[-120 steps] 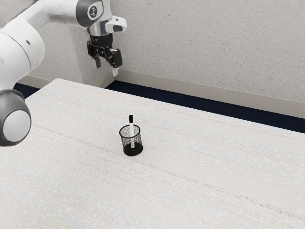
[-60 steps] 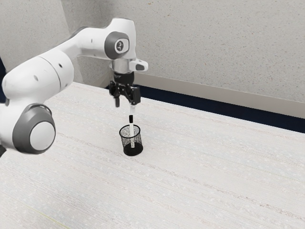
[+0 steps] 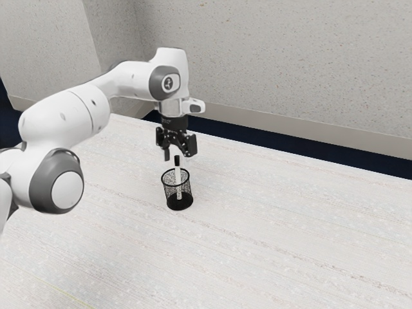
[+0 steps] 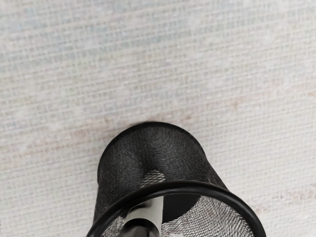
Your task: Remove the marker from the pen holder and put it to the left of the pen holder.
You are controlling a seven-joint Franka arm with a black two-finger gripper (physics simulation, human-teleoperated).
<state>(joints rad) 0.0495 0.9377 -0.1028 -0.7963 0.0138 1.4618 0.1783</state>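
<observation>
Marker, white-barrelled with a black cap (image 3: 177, 161): near upright inside the holder, cap end up, just under the gripper.
Black two-finger gripper (image 3: 178, 155): spread, fingers apart, holding nothing; its fingertips are close to cap height.
Just changed: the gripper has come in over the table and dropped from well above the cap to just about it; marker and holder have not shifted.
Meaning for the task: the approach looks nearly done, the taking out not begun; a little more lowering, then closing on the marker, seems due.
Black wire-mesh pen holder (image 3: 178, 188): below the gripper, a round cup with see-through walls, a smooth thick rim and a solid dark base.
Marker's shape: slim and cylindrical, the pale barrel looking smooth against the rough mesh.
Pale tabletop (image 3: 290, 225): beneath the gripper and holder, with a woven-looking grain and faint brownish streaks.
Risk: a finger could catch the rim, or a slanted lift could drag the light-looking holder along; straight up seems safest.
</observation>
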